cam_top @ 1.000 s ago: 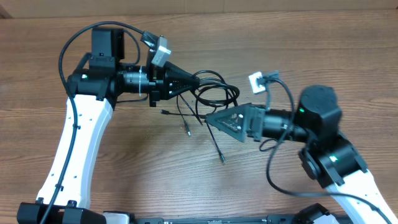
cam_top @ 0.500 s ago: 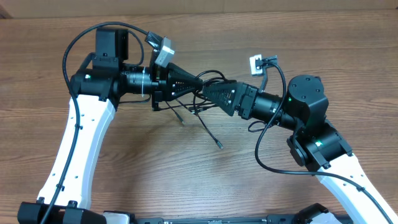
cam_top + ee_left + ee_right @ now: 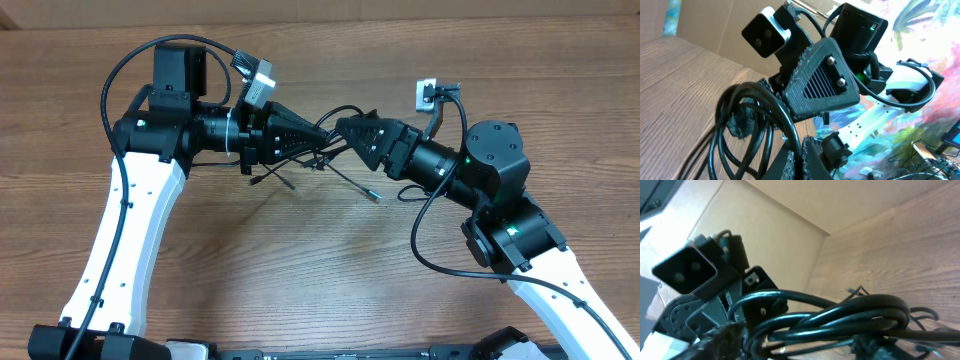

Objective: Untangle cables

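Moved, right hand (image 3: pixel 345 128): swung up the overhead view from beside the loose tangle, now almost tip to tip with the left hand (image 3: pixel 318 133); narrowed on the way.
Moved, cables (image 3: pixel 312 160): gathered into one bunch between the two hands; silver-tipped plug (image 3: pixel 373 196) drawn in closer, hanging in the air.
Overhead, left hand: clamped on the bunch, pointing right.
Overhead, right hand: just right of the bunch, pointing left, the only free one; loops stretched roughly left to right along the line of both hands.
Overhead, silver-tipped plug: at the end of a straight strand, below the right hand.
Left wrist, fingers (image 3: pixel 812 160): closed, black loops (image 3: pixel 757 127) rising from between them toward the right hand's ribbed finger just behind.
Right wrist, fingers (image 3: pixel 722 337): apart, partly narrowed, thick loops (image 3: pixel 840 315) lying across the gap; pinch not confirmed.
Coming move, judged: close on strands just beside the left hand's hold, then draw rightward, away from it.
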Controlling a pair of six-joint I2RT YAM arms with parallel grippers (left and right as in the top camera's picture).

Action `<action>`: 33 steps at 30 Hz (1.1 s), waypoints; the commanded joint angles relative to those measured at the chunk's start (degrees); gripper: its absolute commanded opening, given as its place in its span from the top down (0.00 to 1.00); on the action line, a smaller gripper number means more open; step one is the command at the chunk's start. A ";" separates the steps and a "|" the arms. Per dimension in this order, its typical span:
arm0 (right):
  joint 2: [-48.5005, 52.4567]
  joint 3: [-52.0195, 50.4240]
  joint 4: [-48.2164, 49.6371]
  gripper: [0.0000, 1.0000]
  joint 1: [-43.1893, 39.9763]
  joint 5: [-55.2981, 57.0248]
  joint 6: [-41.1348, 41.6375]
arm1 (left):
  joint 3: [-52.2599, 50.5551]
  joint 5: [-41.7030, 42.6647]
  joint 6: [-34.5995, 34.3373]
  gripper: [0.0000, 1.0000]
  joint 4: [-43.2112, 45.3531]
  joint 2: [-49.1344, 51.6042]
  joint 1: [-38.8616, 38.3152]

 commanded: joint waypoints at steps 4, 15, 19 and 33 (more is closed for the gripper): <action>-0.46 1.31 3.13 0.48 0.11 2.51 -0.35 | -0.11 3.61 -0.44 0.96 0.17 -0.81 -0.39; -0.46 1.31 3.30 0.68 0.11 2.54 0.74 | -0.11 3.58 -0.66 0.96 0.15 -0.81 -0.42; -0.46 1.31 3.30 0.76 0.11 2.51 0.72 | -0.11 3.61 -0.66 0.96 0.15 -0.81 -0.42; -0.46 1.31 3.32 0.94 0.11 2.73 0.72 | -0.11 3.61 -0.81 0.96 0.15 -0.81 -0.42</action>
